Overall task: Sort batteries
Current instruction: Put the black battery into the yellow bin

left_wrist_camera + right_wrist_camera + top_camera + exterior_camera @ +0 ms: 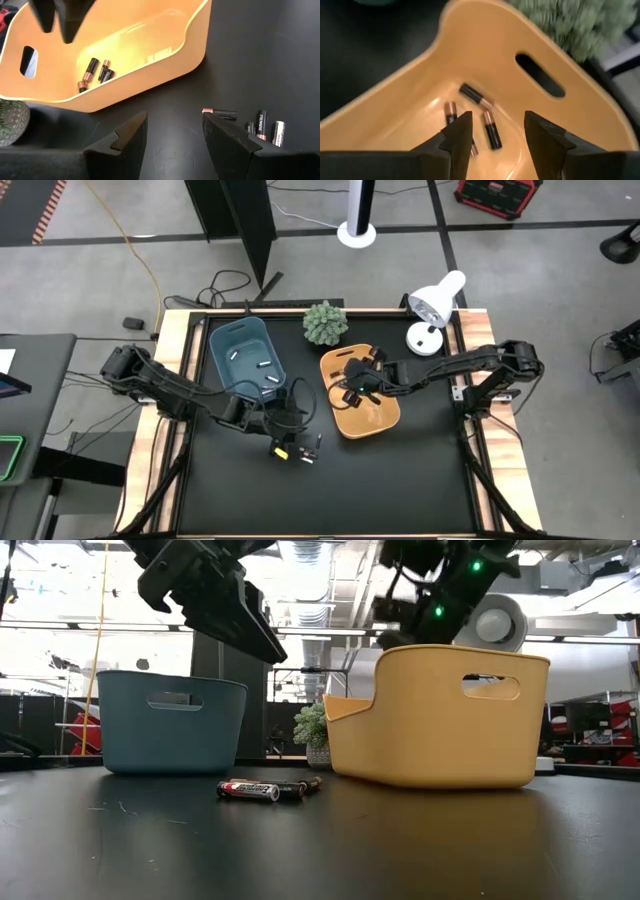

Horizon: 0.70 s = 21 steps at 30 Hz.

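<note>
Several dark batteries (262,789) lie side by side on the black table, between the two bins and toward the near edge; the left wrist view shows them (263,127) beside my fingers. My left gripper (172,134) hangs open above the table next to them, touching nothing. A few dark, copper-tipped batteries (489,129) lie on the floor of the orange bin (372,415). My right gripper (493,132) is open above that bin's inside. Pale batteries (266,364) lie in the blue bin (238,335).
A small green plant (325,323) stands at the far edge between the bins, and a white desk lamp (436,305) at the far right corner. Wooden rails (172,350) frame the table. The black mat toward the near edge (380,490) is otherwise bare.
</note>
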{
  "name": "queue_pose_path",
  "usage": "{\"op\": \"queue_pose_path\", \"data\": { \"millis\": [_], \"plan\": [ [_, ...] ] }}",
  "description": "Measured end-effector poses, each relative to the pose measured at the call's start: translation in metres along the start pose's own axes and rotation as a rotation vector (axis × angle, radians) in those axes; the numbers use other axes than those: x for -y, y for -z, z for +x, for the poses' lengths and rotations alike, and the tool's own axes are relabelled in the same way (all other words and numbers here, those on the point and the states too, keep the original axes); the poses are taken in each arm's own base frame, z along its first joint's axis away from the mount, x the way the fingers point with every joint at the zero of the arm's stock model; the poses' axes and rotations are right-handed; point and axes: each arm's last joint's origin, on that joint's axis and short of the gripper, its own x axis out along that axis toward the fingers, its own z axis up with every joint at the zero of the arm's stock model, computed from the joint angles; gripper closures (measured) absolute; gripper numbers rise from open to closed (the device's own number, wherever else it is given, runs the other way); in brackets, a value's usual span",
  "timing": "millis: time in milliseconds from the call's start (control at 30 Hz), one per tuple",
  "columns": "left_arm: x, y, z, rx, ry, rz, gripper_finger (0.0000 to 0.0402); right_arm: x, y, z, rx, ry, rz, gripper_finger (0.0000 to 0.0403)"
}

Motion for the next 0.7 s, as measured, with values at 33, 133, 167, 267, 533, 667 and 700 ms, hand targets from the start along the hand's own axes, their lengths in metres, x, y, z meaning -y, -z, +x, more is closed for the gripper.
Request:
{"op": "queue_pose_path", "data": {
  "millis": [33,133,167,267,533,667,700],
  "plan": [
    [0.000,0.000,0.000,0.000,-0.010,0.006,0.0217,-0.003,-0.003,-0.004,0.017,0.005,-0.018,0.0209],
    [-0.002,-0.002,-0.009,0.012,-0.051,0.008,0.0217,-0.013,-0.009,-0.016,0.069,0.023,-0.073,0.0209],
    [-0.003,-0.003,-0.014,0.017,-0.064,0.005,0.0217,-0.017,-0.012,-0.021,0.091,0.028,-0.092,0.0210],
    [-0.007,-0.003,-0.030,0.013,-0.076,-0.015,0.0217,-0.030,-0.019,-0.037,0.154,0.039,-0.147,0.0214],
    [0.001,0.007,-0.046,-0.060,-0.046,-0.050,0.0217,-0.081,-0.019,-0.088,0.352,-0.180,-0.293,0.0219],
    [0.001,0.010,-0.045,-0.090,-0.048,-0.030,0.0217,-0.101,-0.018,-0.110,0.476,-0.279,-0.285,0.0219],
    [0.001,0.010,-0.045,-0.091,-0.051,-0.041,0.0217,-0.107,-0.017,-0.112,0.491,-0.290,-0.289,0.0219]
  ]
}}
